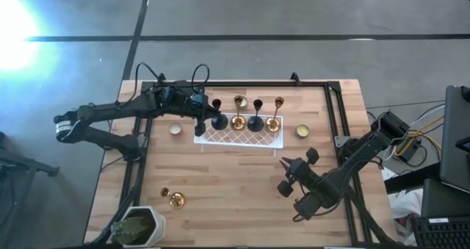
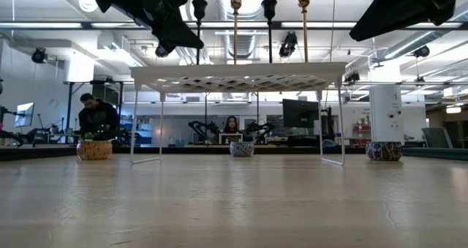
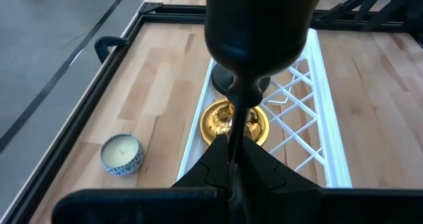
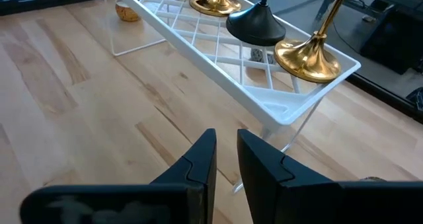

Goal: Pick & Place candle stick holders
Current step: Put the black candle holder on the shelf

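Four holders stand in a row on the white lattice tray (image 1: 208, 136): black (image 1: 219, 121), gold (image 1: 239, 121), black (image 1: 255, 123), gold (image 1: 273, 123). A fifth gold holder (image 1: 173, 198) stands upright on the table near the front left. My left gripper (image 1: 201, 119) is at the tray's left end, shut on the leftmost black holder (image 2: 199, 28). My right gripper (image 1: 285, 163) is over the table in front of the tray's right end. It is open by a narrow gap and empty (image 4: 226, 159). My left gripper pinches the black holder's slim stem (image 3: 232, 141) between its two fingers, below the top cup (image 3: 258, 26). The fingers come from the table's left, slanting down, and lie across the stem. The holder stands upright with its base (image 1: 219, 122) at the tray's left end. The gripper hides the base in the wrist view.
Three pale tealight candles sit on the table, one left of the tray (image 1: 175, 129), one right of it (image 1: 302, 131) and one behind it. A potted plant (image 1: 139, 225) stands at the front left corner. A black frame (image 1: 334, 102) runs along the table's far and side edges.
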Controlling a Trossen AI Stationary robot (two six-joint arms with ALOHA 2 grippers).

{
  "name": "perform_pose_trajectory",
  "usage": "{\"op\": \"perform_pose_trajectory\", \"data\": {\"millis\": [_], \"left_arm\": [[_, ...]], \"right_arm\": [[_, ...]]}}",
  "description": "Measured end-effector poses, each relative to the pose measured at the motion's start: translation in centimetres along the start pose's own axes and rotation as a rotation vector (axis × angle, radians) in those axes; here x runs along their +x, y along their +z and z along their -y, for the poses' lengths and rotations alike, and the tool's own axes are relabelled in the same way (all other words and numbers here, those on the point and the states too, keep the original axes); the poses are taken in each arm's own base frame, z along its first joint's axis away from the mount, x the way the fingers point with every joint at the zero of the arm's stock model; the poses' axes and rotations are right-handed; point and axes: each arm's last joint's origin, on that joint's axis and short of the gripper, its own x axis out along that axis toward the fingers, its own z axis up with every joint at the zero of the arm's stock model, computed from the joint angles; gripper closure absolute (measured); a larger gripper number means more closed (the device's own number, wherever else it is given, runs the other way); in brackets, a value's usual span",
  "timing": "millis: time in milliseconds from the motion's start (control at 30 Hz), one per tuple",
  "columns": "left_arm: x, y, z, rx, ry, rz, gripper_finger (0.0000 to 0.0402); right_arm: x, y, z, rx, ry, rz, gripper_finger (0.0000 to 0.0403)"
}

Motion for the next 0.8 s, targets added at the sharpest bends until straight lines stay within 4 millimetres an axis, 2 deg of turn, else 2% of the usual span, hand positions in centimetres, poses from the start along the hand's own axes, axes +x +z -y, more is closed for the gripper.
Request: {"op": "perform_pose_trajectory", "data": {"millis": [433, 800], "left_arm": [[0.82, 0.09, -0.11, 0.0, -0.02, 0.022, 0.0385], [0.96, 0.08, -0.15, -0.002, -0.015, 0.019, 0.0382]], "right_arm": [[0.0, -0.01, 0.0, -0.001, 0.0, 0.0, 0.0351], [0.0, 0.0, 0.0, -0.001, 0.0, 0.0, 0.0339]]}}
